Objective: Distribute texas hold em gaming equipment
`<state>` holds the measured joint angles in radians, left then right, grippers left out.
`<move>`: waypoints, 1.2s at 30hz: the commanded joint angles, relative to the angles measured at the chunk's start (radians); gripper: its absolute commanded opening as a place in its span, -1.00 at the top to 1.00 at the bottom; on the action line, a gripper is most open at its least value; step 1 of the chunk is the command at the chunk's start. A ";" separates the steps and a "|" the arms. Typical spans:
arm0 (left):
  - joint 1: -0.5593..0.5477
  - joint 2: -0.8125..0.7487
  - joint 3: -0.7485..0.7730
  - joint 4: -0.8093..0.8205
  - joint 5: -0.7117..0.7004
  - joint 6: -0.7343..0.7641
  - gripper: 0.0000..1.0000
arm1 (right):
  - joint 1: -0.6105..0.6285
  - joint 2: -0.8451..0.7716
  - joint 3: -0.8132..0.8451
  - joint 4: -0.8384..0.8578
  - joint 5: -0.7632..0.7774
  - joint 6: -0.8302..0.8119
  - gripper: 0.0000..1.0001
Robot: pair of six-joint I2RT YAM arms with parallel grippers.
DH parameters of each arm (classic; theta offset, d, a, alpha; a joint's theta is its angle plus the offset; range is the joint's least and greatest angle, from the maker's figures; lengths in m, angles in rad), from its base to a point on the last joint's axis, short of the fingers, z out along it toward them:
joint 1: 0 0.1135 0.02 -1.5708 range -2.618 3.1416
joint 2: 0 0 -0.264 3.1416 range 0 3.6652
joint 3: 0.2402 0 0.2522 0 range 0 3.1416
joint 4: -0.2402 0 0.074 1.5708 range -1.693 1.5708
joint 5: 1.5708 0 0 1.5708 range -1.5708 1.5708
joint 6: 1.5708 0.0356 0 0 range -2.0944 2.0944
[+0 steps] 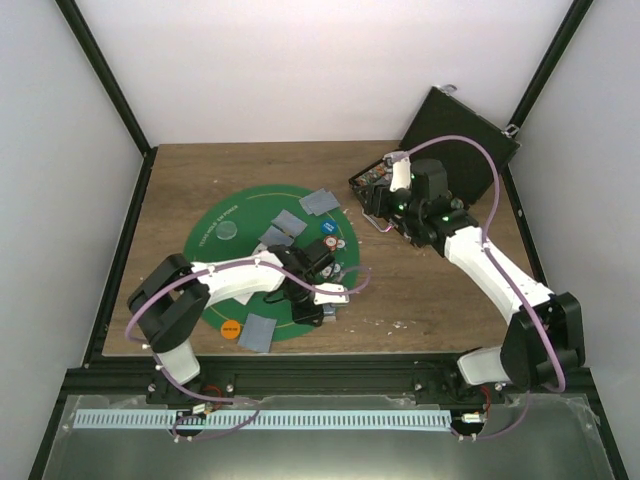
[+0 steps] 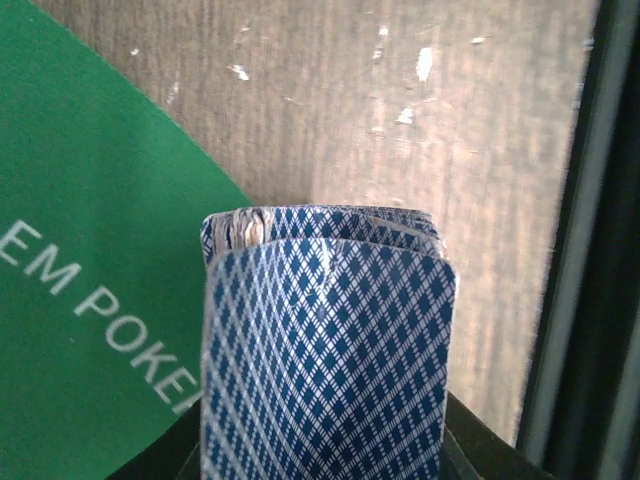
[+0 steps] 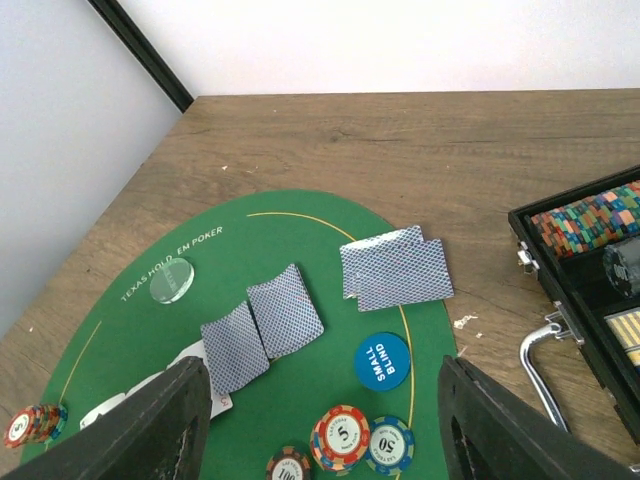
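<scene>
My left gripper [image 1: 322,303] is opening around a deck of blue-backed playing cards [image 2: 328,360], held over the near right edge of the green mat [image 2: 90,250]. The deck hides the fingers in the left wrist view. Face-down cards lie on the mat as a pair [image 3: 395,268] and two singles [image 3: 285,310] [image 3: 232,345]. A blue small-blind disc [image 3: 382,361] and striped chips [image 3: 341,437] [image 3: 389,444] sit near them. An orange disc [image 1: 231,328] lies beside another card [image 1: 257,332]. My right gripper [image 3: 325,430] hangs open and empty above the chips.
The open black case [image 1: 460,140] stands at the back right, with rows of chips [image 3: 590,215] inside and a metal handle [image 3: 540,370] at its front. A clear round disc [image 3: 172,279] and a small chip stack [image 3: 33,424] lie on the mat's left part.
</scene>
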<state>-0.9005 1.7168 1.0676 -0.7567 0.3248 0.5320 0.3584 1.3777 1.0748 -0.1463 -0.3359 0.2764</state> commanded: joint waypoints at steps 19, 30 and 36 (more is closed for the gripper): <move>0.001 0.004 0.040 0.030 -0.055 0.092 -0.81 | -0.001 -0.052 -0.004 -0.036 0.039 -0.058 -0.44; 0.134 -0.212 0.246 -0.217 0.068 0.155 -1.00 | -0.146 -0.117 -0.038 -0.026 0.055 -0.113 -0.65; 0.594 -0.269 0.241 -0.007 0.080 -0.116 -0.99 | -0.379 -0.206 -0.175 0.109 -0.022 -0.131 -1.00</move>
<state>-0.5556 1.4578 1.3216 -0.8745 0.3985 0.6052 0.1005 1.2339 0.9760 -0.1425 -0.3126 0.1711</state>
